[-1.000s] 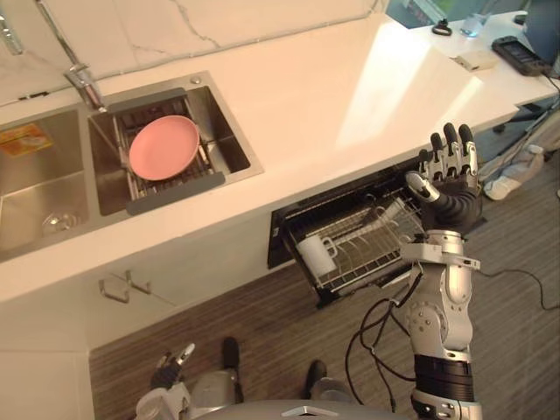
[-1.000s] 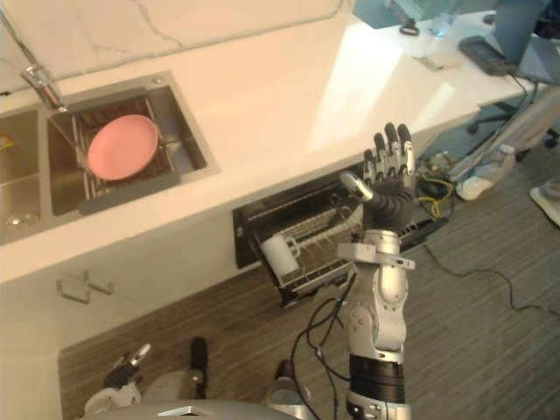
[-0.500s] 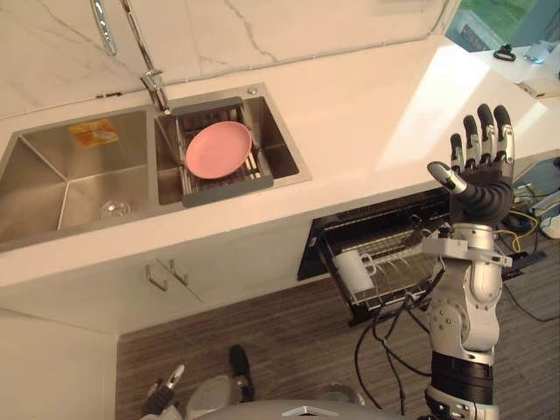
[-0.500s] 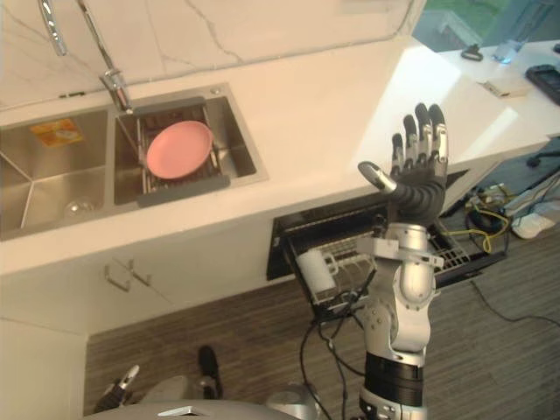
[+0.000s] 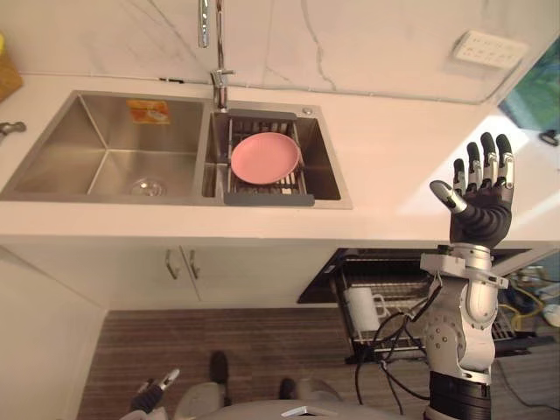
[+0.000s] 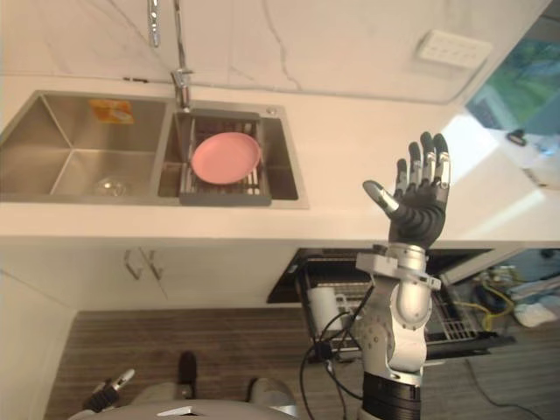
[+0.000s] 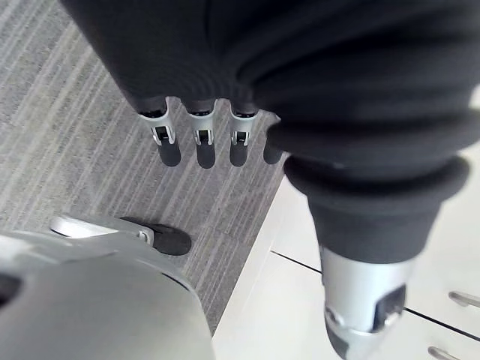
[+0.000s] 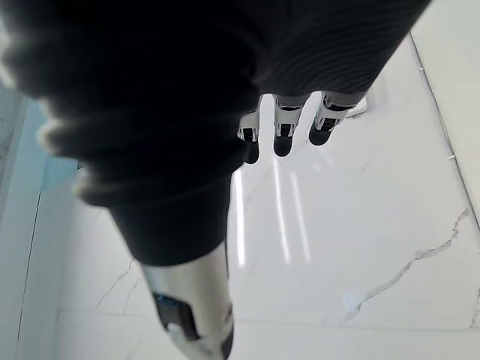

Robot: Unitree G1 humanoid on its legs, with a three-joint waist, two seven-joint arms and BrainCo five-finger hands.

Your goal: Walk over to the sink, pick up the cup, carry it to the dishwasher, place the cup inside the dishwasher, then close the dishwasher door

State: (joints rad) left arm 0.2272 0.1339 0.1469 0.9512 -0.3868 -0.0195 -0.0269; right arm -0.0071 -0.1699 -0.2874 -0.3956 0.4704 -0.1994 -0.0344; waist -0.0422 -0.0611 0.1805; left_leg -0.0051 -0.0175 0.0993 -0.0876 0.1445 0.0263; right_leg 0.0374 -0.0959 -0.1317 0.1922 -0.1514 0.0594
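Fingers [image 5: 486, 163] straight, holding nothing: right hand [image 5: 479, 215] raised by counter [image 5: 385, 157], left hand [image 7: 201, 146] low; cup [image 5: 360, 309] racked in dishwasher [image 5: 325, 278], so best lower right hand, push it shut squarely.

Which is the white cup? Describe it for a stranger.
Below the white counter, right of the steel double sink, the black dishwasher stands open. In its wire rack, at the end nearest the sink, sits the white handled cup, solid and white against grey wire.
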